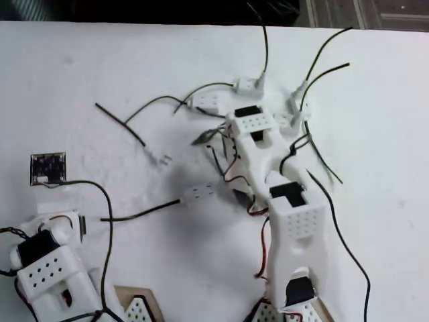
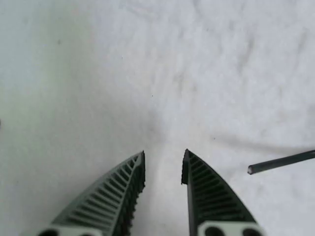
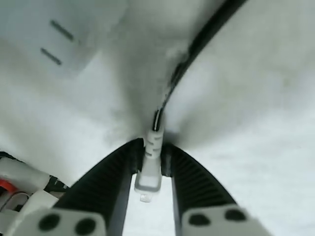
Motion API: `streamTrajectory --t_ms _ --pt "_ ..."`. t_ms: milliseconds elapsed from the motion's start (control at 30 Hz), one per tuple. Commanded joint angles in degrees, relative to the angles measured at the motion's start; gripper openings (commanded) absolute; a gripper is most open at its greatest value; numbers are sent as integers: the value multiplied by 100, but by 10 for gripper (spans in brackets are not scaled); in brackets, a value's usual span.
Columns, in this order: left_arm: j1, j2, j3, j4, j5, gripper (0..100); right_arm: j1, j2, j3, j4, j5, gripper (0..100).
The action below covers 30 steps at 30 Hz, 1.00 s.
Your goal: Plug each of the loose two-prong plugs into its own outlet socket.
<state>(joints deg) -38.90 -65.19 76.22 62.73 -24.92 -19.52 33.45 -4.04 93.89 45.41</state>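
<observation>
My right gripper [image 3: 147, 169] is shut on a small white two-prong plug [image 3: 148, 164], whose black cord [image 3: 206, 34] runs away over the table. A white outlet socket [image 3: 64, 34] with two slots lies just beyond it. From above, that gripper [image 1: 208, 137] sits mid-table below a white socket block [image 1: 209, 100]. Another loose plug [image 1: 159, 159] on a black cord lies to its left. A second socket block [image 1: 199, 193] with a cord lies below. My left gripper [image 2: 163, 169] stands open above bare table, at the near left [image 1: 74, 227].
More white plugs and sockets with black cords [image 1: 247, 84] [image 1: 298, 90] lie at the back behind the right arm. A cut cord end [image 2: 280, 162] lies close to the left gripper. A black square board [image 1: 48, 168] sits at the left. The table [image 1: 375, 134] is white.
</observation>
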Motion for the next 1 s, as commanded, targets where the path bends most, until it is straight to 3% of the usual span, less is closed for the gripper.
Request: streamTrajectory --t_ms 0,333,667,967 --pt "57 -75 -18 -105 0 142 -251 -681 -9 92 -484 17" --pt "57 -75 -18 -105 0 142 541 -2343 554 -154 -1890 17" --pt "57 -75 -18 -105 0 142 2097 -2598 1741 -1745 -1952 17" --pt "57 -75 -9 -105 0 142 1780 -2589 2716 -2589 -1618 17"
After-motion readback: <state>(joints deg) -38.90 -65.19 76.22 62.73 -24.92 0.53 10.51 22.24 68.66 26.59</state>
